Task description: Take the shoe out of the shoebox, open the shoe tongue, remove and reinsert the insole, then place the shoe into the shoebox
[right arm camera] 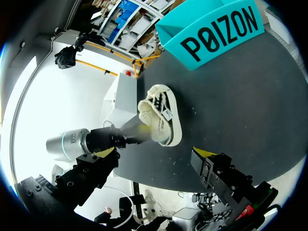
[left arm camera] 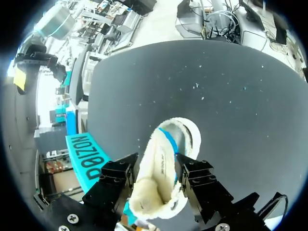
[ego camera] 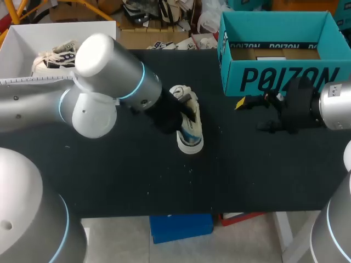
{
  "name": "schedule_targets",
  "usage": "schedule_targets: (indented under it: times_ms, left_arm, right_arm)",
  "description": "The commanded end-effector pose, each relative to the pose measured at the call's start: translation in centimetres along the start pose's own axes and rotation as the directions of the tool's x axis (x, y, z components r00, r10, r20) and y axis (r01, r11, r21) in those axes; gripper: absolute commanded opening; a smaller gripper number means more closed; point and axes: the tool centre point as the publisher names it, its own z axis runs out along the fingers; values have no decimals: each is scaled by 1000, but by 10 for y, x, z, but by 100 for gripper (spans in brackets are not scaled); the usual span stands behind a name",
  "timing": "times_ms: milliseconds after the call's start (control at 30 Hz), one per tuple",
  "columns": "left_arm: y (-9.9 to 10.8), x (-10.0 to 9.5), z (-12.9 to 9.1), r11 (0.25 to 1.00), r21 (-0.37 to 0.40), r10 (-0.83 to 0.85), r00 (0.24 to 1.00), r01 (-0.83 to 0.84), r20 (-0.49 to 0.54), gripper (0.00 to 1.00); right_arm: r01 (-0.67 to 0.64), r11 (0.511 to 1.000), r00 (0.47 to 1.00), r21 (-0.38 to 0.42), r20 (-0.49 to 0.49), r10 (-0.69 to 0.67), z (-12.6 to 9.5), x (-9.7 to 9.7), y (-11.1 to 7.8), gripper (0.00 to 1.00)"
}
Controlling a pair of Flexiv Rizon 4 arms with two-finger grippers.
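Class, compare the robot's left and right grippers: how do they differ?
The left gripper is part open above the shoe; the right gripper is open and empty. The left gripper is mid-table; the right gripper is near the teal box. Both are over the black table.

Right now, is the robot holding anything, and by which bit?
No. The left gripper is part open above the white shoe, near the fluffy opening. The right gripper is open and holds nothing.
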Motion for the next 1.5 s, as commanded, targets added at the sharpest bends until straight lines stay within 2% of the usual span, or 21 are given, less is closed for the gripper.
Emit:
schedule_targets:
  times_ms: [33, 67, 133, 167, 500, 1100, 1267, 1500]
  left_arm:
    - [-7, 2, -30, 1000, -19, 25, 1000, -25, 7, 37]
    - [-7, 1, -30, 999, -31, 36, 999, -36, -5, 31]
    - [-5, 1, -23, 996, -73, 47, 997, -52, -58, 7]
    - [-5, 2, -19, 995, -78, 53, 996, -59, -75, 0]
    - [-4, 16, 25, 992, -100, 50, 975, -73, -218, 0]
    - [-4, 39, 55, 998, -54, 11, 956, -28, -294, 0]
    - [-2, 36, 46, 997, -71, 10, 957, -32, -289, 0]
    - [-3, 27, 12, 990, -112, 53, 952, -90, -300, 0]
  right_arm:
    - [-1, 1000, 1000, 0, 1, 1, 1, 1, 0, 100]
    - [-1, 1000, 1000, 0, 1, 1, 1, 1, 0, 100]
    - [-1, 1000, 1000, 0, 1, 1, 1, 1, 0, 100]
    - [-1, 1000, 1000, 0, 1, 1, 1, 1, 0, 100]
    - [-1, 1000, 1000, 0, 1, 1, 1, 1, 0, 100]
    - [-1, 1000, 1000, 0, 1, 1, 1, 1, 0, 100]
    - [-1, 1000, 1000, 0, 1, 1, 1, 1, 0, 100]
    - [-1, 1000, 1000, 0, 1, 1, 1, 1, 0, 100]
